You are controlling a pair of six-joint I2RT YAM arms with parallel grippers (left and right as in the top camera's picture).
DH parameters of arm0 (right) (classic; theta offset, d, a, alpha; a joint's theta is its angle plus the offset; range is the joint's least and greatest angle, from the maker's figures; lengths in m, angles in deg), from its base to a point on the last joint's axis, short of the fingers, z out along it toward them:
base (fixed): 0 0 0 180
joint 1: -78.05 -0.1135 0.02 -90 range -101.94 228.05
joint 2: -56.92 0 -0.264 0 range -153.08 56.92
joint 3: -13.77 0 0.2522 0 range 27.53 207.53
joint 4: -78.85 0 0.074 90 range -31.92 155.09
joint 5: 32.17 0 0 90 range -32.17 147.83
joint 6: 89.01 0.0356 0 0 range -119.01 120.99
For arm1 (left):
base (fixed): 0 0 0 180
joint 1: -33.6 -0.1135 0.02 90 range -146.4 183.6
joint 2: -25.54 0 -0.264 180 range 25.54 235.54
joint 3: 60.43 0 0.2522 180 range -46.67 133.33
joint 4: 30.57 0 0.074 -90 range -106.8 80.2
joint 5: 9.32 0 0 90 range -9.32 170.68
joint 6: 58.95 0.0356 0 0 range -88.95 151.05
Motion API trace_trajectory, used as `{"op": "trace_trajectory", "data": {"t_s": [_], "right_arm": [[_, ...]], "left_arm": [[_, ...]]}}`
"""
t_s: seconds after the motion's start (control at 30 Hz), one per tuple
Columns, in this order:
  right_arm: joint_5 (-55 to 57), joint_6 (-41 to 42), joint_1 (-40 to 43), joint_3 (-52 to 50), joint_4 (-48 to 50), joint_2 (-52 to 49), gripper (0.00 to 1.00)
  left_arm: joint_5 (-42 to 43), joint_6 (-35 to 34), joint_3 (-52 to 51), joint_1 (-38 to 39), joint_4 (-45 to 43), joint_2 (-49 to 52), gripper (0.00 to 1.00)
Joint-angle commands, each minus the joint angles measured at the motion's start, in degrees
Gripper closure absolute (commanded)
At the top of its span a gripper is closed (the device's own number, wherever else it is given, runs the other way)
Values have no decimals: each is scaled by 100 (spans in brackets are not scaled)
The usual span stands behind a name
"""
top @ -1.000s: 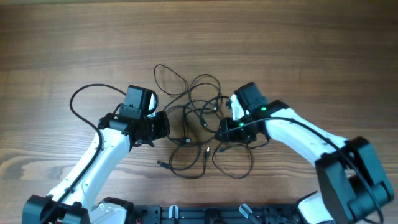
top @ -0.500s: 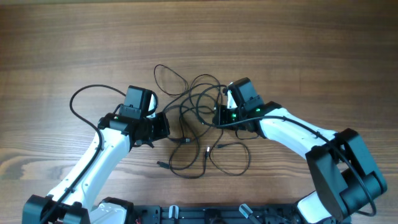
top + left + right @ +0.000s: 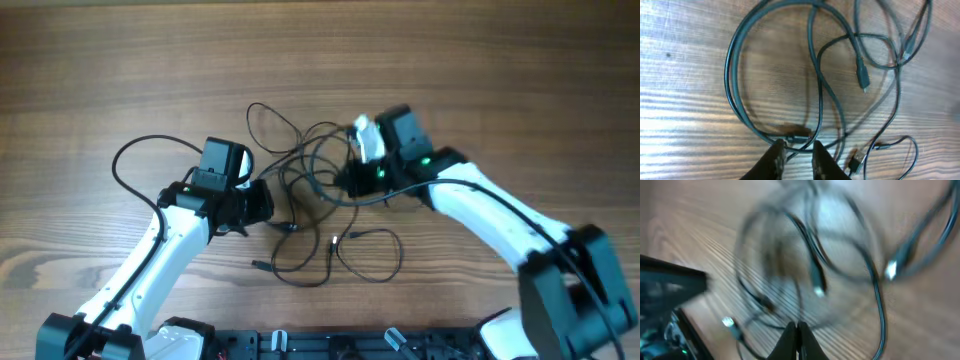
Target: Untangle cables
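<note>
Right gripper (image 3: 796, 326) is pinched shut, seemingly on one strand of the cables (image 3: 732, 65), which fan out ahead of its tips. It should draw away slowly, while the left gripper (image 3: 796, 150), barely parted, holds nothing, the loop lying free just beyond its tips. Since a second ago, the right jaws have snapped closed and pushed forward, and the left has eased apart.

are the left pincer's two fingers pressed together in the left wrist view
No, the left pincer shows a clear gap between its fingers, with a cable lying just beyond the tips.
</note>
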Motion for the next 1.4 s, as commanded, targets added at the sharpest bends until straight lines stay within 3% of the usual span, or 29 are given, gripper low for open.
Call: {"op": "trace_trajectory", "data": {"t_s": [0.0,0.1,0.2,0.27,0.33,0.43,0.53,0.63,0.93,1.27,1.33,1.37], "right_arm": [[107,-1049,72,1971,-1941,1067,96],[-162,-1158,72,2750,-2354,1596,96],[769,-1113,72,2758,-2682,1950,71],[981,-1113,72,2610,-2918,1810,68],[979,-944,72,2337,-2953,1388,51],[977,-382,26,2277,-3008,437,50],[1134,-431,-142,2277,-2968,-428,46],[2002,-424,-269,2277,-2638,-1104,40],[2168,-424,-326,2277,-977,-1871,54],[1954,-251,-348,2277,-1016,-2251,61],[1635,-251,-348,2277,-1019,-2251,68],[1362,-254,-348,2277,-1075,-2251,76]], "left_arm": [[-46,26,13,17,-544,-31,73],[-44,24,13,17,-1248,-31,62],[-50,-122,13,15,-1381,-17,57],[-195,-122,13,15,-1126,42,56],[-909,-170,13,9,-691,227,54],[-1639,-516,13,-166,-269,437,38],[-1635,-516,13,-577,-162,444,34],[-1558,-516,13,-933,-28,444,28],[-1327,-514,13,-940,72,444,23],[-1325,-514,13,-940,177,444,22],[-1325,-514,13,-940,177,444,22],[-1325,-514,13,-940,177,444,22]]}}
